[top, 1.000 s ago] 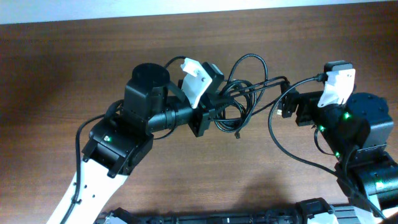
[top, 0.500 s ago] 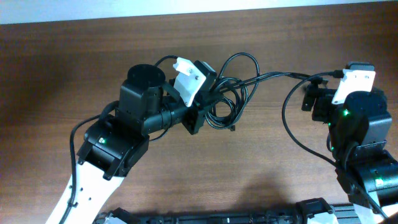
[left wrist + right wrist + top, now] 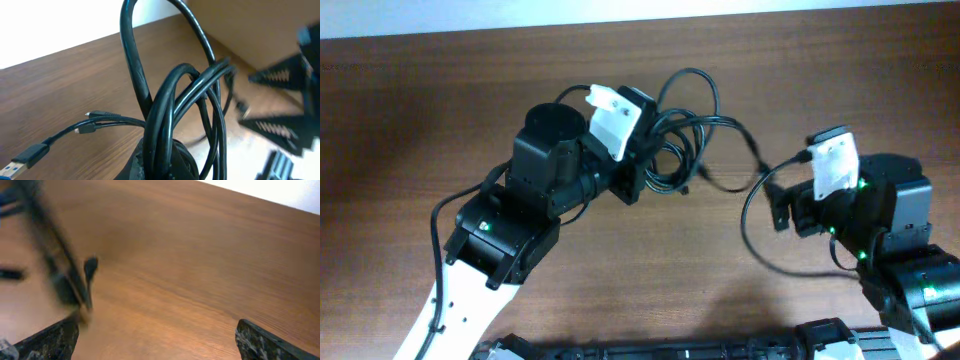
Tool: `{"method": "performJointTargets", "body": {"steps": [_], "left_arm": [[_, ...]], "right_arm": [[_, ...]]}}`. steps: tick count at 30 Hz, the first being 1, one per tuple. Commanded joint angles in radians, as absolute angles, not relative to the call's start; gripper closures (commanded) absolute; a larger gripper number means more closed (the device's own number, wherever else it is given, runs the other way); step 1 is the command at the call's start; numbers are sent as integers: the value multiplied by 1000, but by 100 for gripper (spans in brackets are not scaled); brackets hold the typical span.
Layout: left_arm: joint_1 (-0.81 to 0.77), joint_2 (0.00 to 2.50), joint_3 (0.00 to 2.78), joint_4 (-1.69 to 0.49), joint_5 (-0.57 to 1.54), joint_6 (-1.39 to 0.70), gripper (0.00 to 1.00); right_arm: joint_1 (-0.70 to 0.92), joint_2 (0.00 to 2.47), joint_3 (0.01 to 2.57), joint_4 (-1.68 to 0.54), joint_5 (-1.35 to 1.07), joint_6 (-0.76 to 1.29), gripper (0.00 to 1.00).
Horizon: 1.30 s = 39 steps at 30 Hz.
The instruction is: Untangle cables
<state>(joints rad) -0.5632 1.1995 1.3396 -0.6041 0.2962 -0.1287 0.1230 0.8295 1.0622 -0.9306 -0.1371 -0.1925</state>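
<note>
The cables [image 3: 685, 135] are a tangled bundle of black cords with loose loops, lifted off the wooden table [image 3: 420, 120]. My left gripper [image 3: 638, 165] is shut on the bundle near its lower part. In the left wrist view the cables [image 3: 170, 110] rise out of the left gripper [image 3: 165, 167], and a USB plug [image 3: 20, 161] and thin plug ends trail to the left. One loose cable end [image 3: 725, 182] hangs blurred between the arms. My right gripper [image 3: 782, 205] is open and empty, right of the bundle. In the right wrist view the right gripper [image 3: 155, 337] frames bare table, with a blurred cable end [image 3: 67, 282] at left.
The thick black wire [image 3: 750, 225] fixed to the right arm loops beside the right gripper. The table's far edge meets a white wall [image 3: 620, 12] at the top.
The right gripper has dropped back toward the front. The loose cable swings back toward the bundle. The left gripper has shifted slightly away.
</note>
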Motion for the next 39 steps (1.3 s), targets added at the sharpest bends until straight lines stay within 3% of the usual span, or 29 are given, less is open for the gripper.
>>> {"method": "performJointTargets", "body": {"steps": [1, 9, 19, 26, 39], "left_arm": [[-559, 1175, 1351, -592, 157, -270, 100], [-559, 1177, 1351, -593, 108, -432, 100], [-560, 1179, 1351, -593, 135, -432, 100], [-560, 1179, 1351, -577, 311, -364, 100], [-560, 1179, 1351, -559, 459, -274, 100]], "right_arm": [[117, 827, 1066, -950, -371, -345, 1], [117, 827, 1066, -910, -514, -337, 1], [117, 827, 1066, -711, -629, 136, 1], [117, 828, 1066, -634, -730, 141, 1], [117, 890, 1066, -624, -530, 140, 1]]}}
